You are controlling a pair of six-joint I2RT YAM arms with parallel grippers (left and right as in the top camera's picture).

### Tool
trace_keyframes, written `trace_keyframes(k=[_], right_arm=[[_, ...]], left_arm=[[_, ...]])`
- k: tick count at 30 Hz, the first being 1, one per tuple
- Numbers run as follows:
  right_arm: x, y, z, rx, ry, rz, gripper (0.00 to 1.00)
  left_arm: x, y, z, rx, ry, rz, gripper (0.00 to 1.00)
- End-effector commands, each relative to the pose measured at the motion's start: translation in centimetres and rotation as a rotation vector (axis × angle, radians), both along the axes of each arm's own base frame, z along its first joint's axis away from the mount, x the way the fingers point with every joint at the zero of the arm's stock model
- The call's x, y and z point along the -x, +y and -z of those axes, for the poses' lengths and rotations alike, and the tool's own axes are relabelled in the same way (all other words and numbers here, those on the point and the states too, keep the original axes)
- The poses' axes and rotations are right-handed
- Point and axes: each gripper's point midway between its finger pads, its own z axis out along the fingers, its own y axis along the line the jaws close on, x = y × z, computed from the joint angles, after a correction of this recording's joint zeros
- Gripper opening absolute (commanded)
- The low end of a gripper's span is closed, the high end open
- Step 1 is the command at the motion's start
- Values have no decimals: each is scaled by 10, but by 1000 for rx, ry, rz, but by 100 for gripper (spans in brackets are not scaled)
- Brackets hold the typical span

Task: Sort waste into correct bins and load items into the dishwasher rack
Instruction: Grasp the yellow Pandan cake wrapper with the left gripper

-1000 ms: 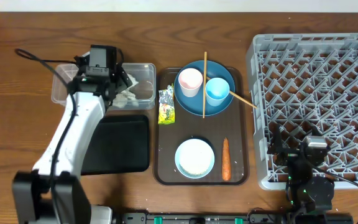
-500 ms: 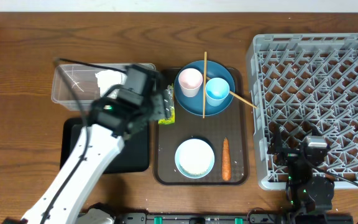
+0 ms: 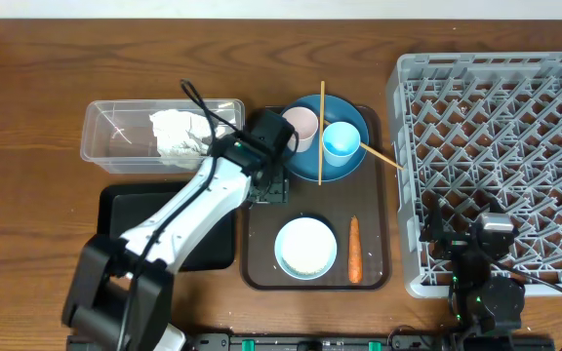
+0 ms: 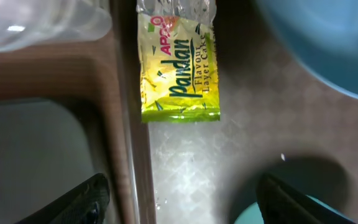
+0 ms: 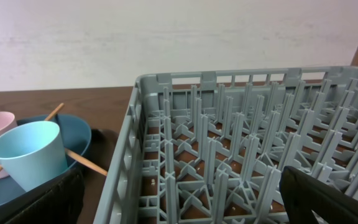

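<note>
Having swung over from the clear tub (image 3: 115,136), where the crumpled tissue (image 3: 177,134) is lying, my left gripper (image 4: 182,186) is hovering, fingers spread and empty, over the glossy rectangular yellow wrapper (image 4: 178,68) lying flat at the pebbled brown tray (image 4: 241,137)'s left rim, my wrist hiding it from overhead.

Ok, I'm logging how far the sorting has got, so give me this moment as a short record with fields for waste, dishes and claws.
tissue: in the clear tub
snack wrapper: flat on the brown serving tray, by its left rim, untouched
carrot: on the serving tray, right of the pale blue bowl
dishes: pink cup, light blue cup and chopsticks on the blue plate; none in the dishwasher rack
left claw: open, above the wrapper
right claw: open, by the rack's near corner
</note>
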Motion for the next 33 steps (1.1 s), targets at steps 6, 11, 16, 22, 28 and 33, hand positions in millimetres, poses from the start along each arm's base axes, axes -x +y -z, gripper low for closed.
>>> trace_keyframes(k=[6, 11, 16, 22, 28, 33], right_arm=[[0, -1, 1, 5, -1, 5, 99], [0, -1, 1, 5, -1, 5, 99], [0, -1, 1, 5, -1, 5, 99], [0, -1, 1, 5, -1, 5, 99], [0, -1, 1, 5, -1, 5, 99], [0, -1, 1, 5, -1, 5, 99]], left_arm=[[0, 0, 42, -56, 70, 42, 78], [-8, -4, 52, -49, 50, 63, 76], [-13, -7, 57, -31, 17, 63, 73], [-9, -4, 75, -21, -2, 62, 65], [-8, -4, 75, -23, 1, 62, 36], [-9, -4, 72, -19, -6, 61, 6]])
